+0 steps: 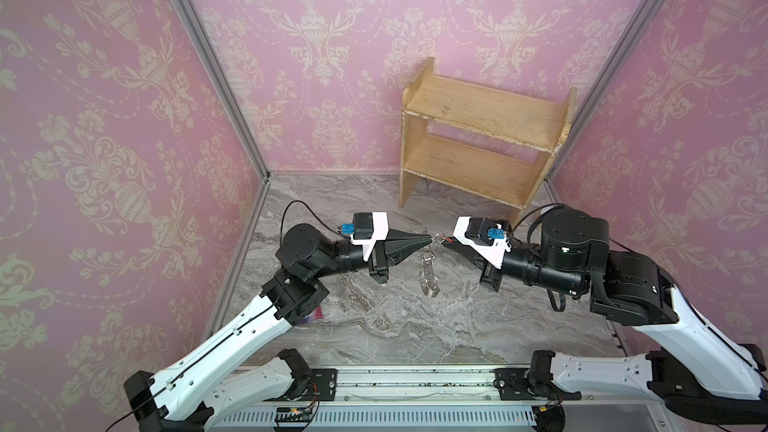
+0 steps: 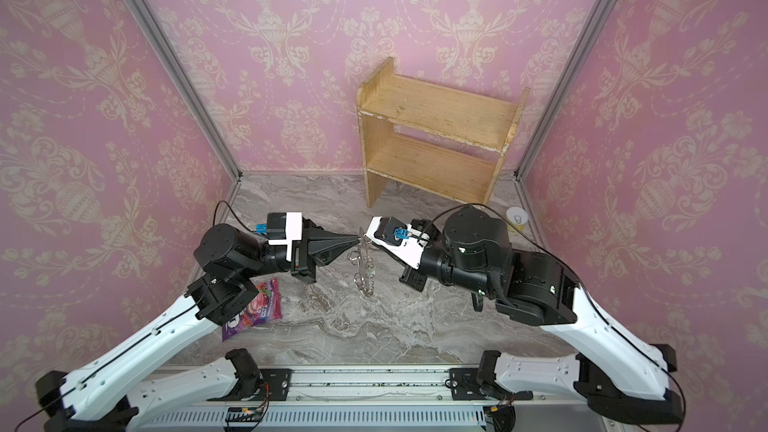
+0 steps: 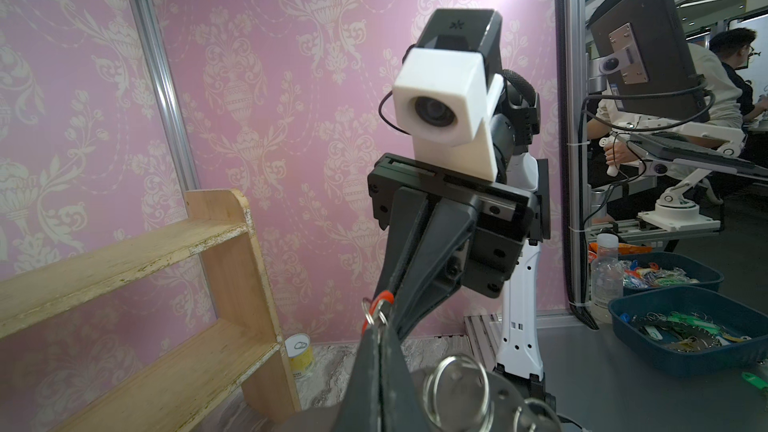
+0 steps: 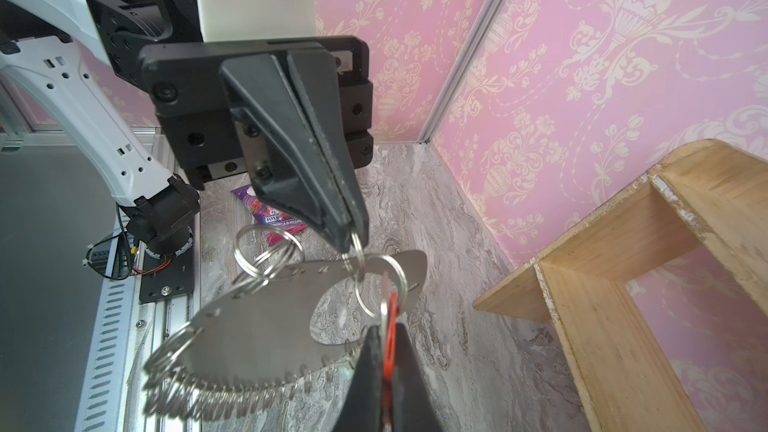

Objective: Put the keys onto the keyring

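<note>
The keyring [image 4: 257,326] is clamped by the left claw [image 4: 351,241] and the keys [image 4: 390,313] by the right claw [image 3: 388,305]; threading is judged incomplete.

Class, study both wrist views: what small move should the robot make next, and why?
Probably open the left end effector, with the right still shut on the keys, to let go of the split ring that the left pinches on the hanging keyring. Key and ring sit close together there; whether it is threaded cannot be seen.
</note>
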Tool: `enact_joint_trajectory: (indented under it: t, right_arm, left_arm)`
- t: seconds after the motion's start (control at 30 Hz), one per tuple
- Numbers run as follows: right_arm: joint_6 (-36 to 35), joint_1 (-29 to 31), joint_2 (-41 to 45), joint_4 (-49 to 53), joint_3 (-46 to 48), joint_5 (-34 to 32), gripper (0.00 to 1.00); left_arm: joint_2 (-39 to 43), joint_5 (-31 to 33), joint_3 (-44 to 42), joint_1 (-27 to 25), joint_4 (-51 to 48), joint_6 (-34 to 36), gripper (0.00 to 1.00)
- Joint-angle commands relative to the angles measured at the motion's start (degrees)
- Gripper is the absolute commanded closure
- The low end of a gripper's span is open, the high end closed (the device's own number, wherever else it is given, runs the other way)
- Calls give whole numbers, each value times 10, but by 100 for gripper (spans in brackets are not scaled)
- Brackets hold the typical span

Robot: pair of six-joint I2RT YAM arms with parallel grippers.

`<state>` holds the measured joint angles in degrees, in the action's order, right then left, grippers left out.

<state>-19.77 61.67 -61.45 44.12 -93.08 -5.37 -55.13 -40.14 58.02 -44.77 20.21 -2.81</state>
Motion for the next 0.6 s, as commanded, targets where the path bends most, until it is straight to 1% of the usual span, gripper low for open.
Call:
enact_joint_trajectory:
  t: [0.0,0.07,0.1,0.17,0.23,0.27,0.4,0.47,0.5,0.57]
  right_arm:
    - [-17,6,-10,9,-28,-21,100]
    - [-21,7,-19,15,-36,-25,100]
    - [-24,8,-23,20,-42,-28,100]
    - [-30,10,-30,27,-53,-36,100]
    - [-36,11,-37,39,-66,-48,100]
    - [-39,11,-41,45,-72,-54,100]
    - [-41,14,-50,66,-86,-72,100]
    - [-43,15,-58,86,-98,-90,100]
    - [-42,14,-63,98,-105,-98,100]
    - [-40,16,-74,119,-118,-117,100]
  left_arm:
    - [11,18,-6,2,-9,22,99]
    - [13,20,-11,2,-8,25,92]
    - [14,22,-11,2,-9,25,86]
    - [16,26,-12,2,-16,30,70]
    - [21,34,-12,2,-32,37,58]
    - [26,40,-12,2,-41,39,53]
    - [52,70,-19,2,-83,48,47]
    - [66,92,-25,2,-105,50,40]
    - [73,103,-28,2,-120,51,34]
    - [84,122,-33,2,-146,53,29]
